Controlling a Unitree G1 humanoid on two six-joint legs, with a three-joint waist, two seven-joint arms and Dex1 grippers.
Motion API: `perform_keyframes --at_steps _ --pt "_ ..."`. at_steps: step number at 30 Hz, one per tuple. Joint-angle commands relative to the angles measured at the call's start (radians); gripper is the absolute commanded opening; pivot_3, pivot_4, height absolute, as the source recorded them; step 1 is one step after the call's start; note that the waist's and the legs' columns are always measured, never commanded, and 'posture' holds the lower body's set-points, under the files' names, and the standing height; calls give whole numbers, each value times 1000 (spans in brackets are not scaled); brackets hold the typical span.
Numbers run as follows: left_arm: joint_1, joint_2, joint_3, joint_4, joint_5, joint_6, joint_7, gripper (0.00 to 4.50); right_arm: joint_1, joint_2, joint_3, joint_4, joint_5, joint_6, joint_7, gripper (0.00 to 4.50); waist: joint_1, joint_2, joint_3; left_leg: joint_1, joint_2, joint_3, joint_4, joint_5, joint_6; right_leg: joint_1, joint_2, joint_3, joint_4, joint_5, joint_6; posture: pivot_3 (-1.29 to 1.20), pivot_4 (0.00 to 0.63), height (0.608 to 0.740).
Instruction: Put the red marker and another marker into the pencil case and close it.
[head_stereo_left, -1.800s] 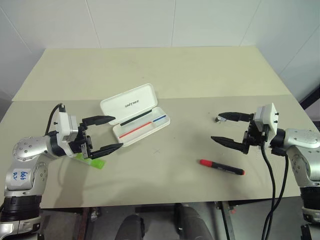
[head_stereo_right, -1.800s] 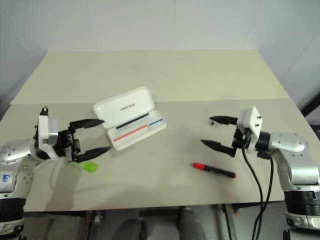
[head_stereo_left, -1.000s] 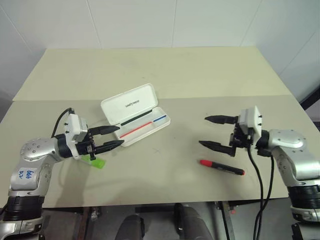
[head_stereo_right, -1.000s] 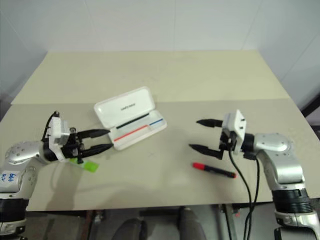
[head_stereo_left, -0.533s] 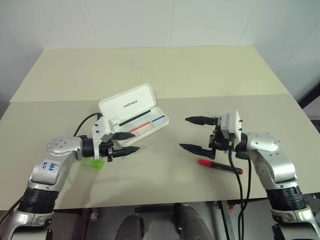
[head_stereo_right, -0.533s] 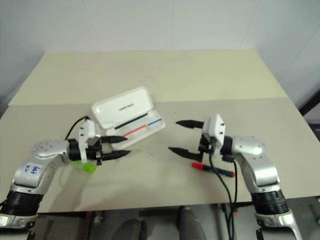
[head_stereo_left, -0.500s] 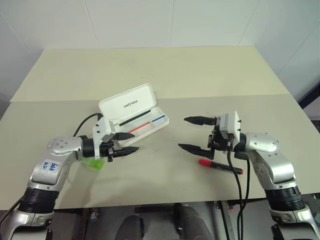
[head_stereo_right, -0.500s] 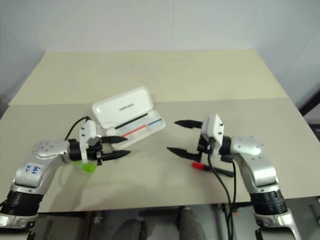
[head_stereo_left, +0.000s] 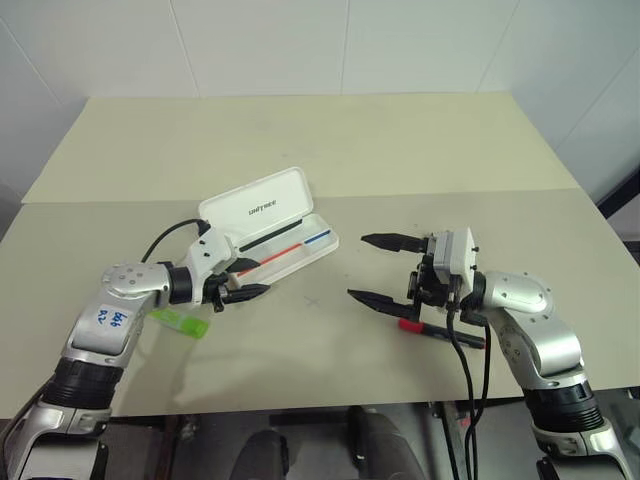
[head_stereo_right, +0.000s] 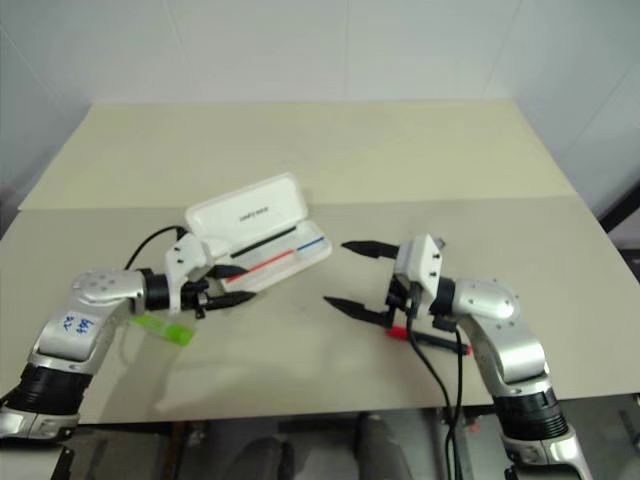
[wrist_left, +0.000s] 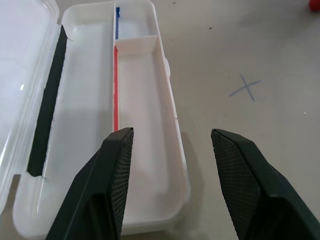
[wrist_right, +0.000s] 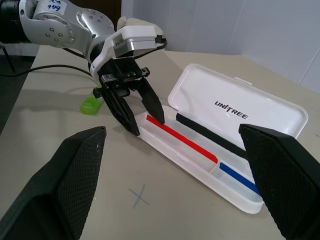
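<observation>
The white pencil case (head_stereo_left: 270, 225) lies open left of centre, lid (wrist_right: 235, 107) tipped back, with thin red and blue lines in its tray (wrist_left: 150, 65). My left gripper (head_stereo_left: 255, 278) hovers at the tray's near end, open, with the tray's near side wall between its fingers (wrist_left: 117, 175). The lime-green highlighter (head_stereo_left: 180, 322) lies on the table nearer me than that hand. The red marker (head_stereo_left: 440, 332) lies right of centre, its red cap pointing left. My right gripper (head_stereo_left: 358, 266) hangs wide open just above and left of the cap, pointing toward the case, empty.
The tan table (head_stereo_left: 300, 140) has a seam across its middle and a small pencilled cross (head_stereo_left: 313, 300) between the two grippers. Black cables trail from both wrists. White walls close the far side.
My left gripper has left the highlighter and moved right to the case's near end. My right gripper has swung left, above the red marker's cap. The markers and case lie where they were.
</observation>
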Motion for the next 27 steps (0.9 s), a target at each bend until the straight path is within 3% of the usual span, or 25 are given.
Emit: perform_keyframes --at_steps 1,20,23,27 --pt "-36 4 -14 10 9 -7 -27 2529 -13 -5 -3 -56 16 0 -12 4500 0 0 0 0 0 0 0 0 0 0 0 0 0 0 0 0 150 740" --pt "-167 44 -158 93 121 81 -143 2529 -44 -16 -13 -88 25 15 -29 4500 0 0 0 0 0 0 1 0 0 0 1 0 0 0 0 0 150 740" --pt "-182 43 -170 92 138 62 -151 1967 -54 -23 -14 -82 27 16 -19 4500 0 0 0 0 0 -1 1 0 0 0 1 0 1 0 0 0 150 740" --pt "-177 38 -180 70 150 34 -169 615 -67 -38 -12 -80 36 26 0 4500 0 0 0 -1 0 0 0 0 1 0 1 0 1 0 0 0 150 740"
